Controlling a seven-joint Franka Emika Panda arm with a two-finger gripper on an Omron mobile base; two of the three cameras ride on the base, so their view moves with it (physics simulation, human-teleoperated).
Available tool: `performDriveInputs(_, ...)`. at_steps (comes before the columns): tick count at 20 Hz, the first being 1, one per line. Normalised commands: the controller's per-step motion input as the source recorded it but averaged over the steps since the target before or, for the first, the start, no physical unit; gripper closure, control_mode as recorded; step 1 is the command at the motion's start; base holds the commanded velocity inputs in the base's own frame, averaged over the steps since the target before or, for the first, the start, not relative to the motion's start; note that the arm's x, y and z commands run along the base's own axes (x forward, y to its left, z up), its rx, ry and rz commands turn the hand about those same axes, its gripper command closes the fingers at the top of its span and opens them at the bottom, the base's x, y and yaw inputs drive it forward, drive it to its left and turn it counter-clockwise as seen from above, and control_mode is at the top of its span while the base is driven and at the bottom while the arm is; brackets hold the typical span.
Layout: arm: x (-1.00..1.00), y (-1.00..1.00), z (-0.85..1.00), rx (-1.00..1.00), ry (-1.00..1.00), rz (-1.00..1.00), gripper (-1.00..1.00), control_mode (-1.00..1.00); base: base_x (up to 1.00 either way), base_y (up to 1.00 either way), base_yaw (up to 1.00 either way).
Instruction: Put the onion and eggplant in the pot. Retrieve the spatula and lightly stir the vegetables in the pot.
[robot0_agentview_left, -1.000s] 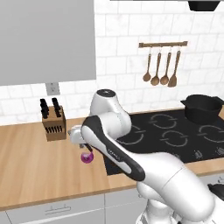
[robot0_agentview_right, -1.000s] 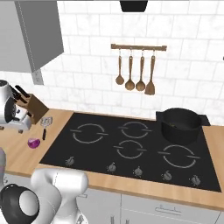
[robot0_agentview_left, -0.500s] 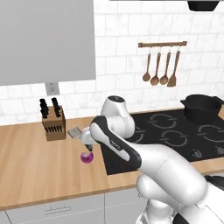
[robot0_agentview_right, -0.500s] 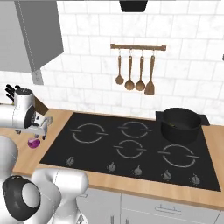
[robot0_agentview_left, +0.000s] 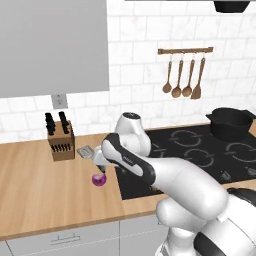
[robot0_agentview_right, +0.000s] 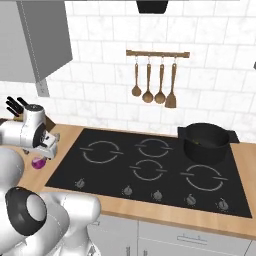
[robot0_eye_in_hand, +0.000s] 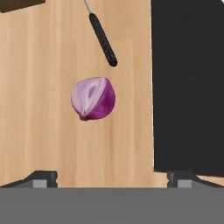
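Observation:
The purple-magenta onion (robot0_eye_in_hand: 93, 98) lies on the wooden counter just left of the cooktop, also at onion (robot0_agentview_left: 99, 180) and onion (robot0_agentview_right: 38, 162). My gripper (robot0_eye_in_hand: 113, 177) hangs open right above it, fingertips (robot0_eye_in_hand: 41, 177) spread wide and clear of it; gripper (robot0_agentview_left: 101, 169). The spatula's black handle (robot0_eye_in_hand: 103, 39) lies just beyond the onion, with its silver head (robot0_agentview_left: 85, 151) near the knife block. The black pot (robot0_agentview_left: 231, 123) stands on the far right back burner, pot (robot0_agentview_right: 206, 142). The eggplant is hidden.
A knife block (robot0_agentview_left: 61, 140) stands on the counter behind the spatula. The black cooktop (robot0_agentview_right: 150, 170) starts right beside the onion. Wooden spoons and a wooden spatula hang on a wall rail (robot0_agentview_left: 185, 51).
The hand has swung over the onion and come down closer to it. The onion, spatula and pot have not moved.

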Motion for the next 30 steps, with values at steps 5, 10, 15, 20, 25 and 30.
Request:
performDriveInputs(5,0.33,0.14,-0.39,0.00,0.13,-0.02,-1.00,-1.00,0.00,0.00,0.00)
performDriveInputs(10,0.18,0.18,-0.20,0.00,0.02,-0.04,-1.00,-1.00,0.00,0.00,0.00)
performDriveInputs(15,0.15,0.23,-0.35,0.00,0.00,-0.06,-1.00,-1.00,0.00,0.00,0.00)
performDriveInputs(20,0.15,0.06,-0.26,0.00,-0.02,-0.06,-1.00,-1.00,0.00,0.00,0.00)
performDriveInputs(25,0.18,0.00,-0.13,0.00,-0.06,-0.04,-1.00,-1.00,0.00,0.00,0.00)
performDriveInputs(30,0.02,0.06,-0.38,0.00,0.00,-0.04,-1.00,-1.00,0.00,0.00,0.00)
